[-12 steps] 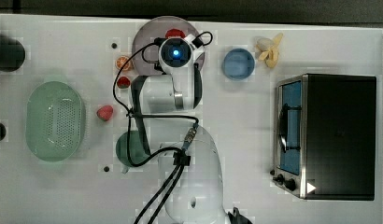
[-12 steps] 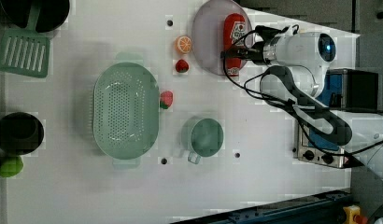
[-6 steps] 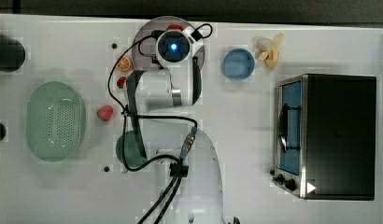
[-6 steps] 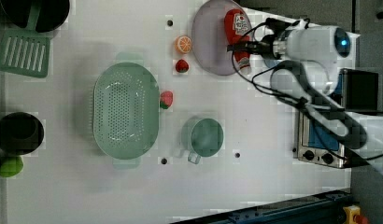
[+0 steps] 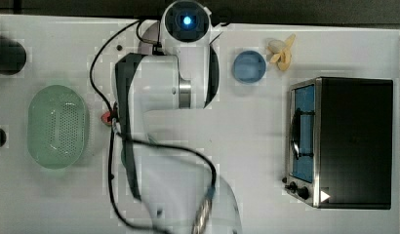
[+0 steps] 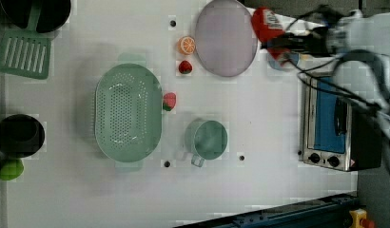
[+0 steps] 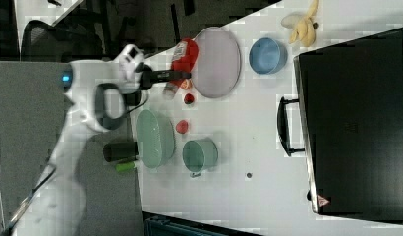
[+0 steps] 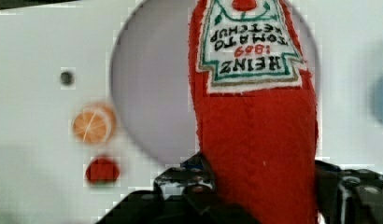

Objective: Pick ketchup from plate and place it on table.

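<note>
My gripper [image 6: 278,43] is shut on the ketchup [image 6: 266,23], a small red bottle with a white label, and holds it in the air. In the left view the ketchup hangs just past the right rim of the pale lilac plate [image 6: 225,38]. In the right view the ketchup [image 7: 185,53] sits at the plate's [image 7: 216,61] left edge, with the gripper [image 7: 182,74] around its lower part. The wrist view has the ketchup [image 8: 255,140] close up between the jaws, above the bare plate [image 8: 152,93] and the white table [image 8: 35,56].
An orange slice [image 6: 187,45] and a strawberry piece [image 6: 185,67] lie beside the plate. Further off are a green basket [image 6: 128,111], a green mug [image 6: 207,139], a toaster oven [image 6: 333,123], a blue bowl [image 5: 249,67] and a banana [image 5: 282,51].
The gripper has risen with the ketchup in it, lifting it off the plate and carrying it toward the left view's right. The plate now lies bare.
</note>
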Controlling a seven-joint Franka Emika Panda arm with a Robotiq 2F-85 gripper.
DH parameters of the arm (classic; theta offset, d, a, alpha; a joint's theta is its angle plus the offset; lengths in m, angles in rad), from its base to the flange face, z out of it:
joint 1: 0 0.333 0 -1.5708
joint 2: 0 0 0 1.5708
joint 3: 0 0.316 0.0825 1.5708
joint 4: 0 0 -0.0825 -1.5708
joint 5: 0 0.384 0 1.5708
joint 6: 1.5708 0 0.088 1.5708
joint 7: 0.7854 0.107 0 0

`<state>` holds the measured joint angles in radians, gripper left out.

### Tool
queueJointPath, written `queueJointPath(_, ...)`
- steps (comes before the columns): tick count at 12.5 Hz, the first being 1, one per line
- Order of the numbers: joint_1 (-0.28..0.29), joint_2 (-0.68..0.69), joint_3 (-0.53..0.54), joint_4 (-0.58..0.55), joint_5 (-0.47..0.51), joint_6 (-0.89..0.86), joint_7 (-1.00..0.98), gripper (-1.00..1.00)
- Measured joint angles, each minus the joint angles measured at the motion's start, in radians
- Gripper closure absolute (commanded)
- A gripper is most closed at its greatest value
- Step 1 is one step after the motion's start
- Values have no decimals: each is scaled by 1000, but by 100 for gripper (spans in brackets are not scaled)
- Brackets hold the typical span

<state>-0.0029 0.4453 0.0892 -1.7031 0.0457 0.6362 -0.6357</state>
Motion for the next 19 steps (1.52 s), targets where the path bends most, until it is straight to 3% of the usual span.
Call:
queueJointPath(3,-12,-168,-23,0,5,-231,0,-20)
queueJointPath(5,-23,-278,-48,-32,5,-254,0,-20)
queueJointPath(10,-72,-501,-103,-297,6,-223,0,-20)
queueJointPath(15,-66,-484,-104,-625,3,65,0,-20)
queueJointPath(19,-55,-324,-98,-717,9,224,0,-20)
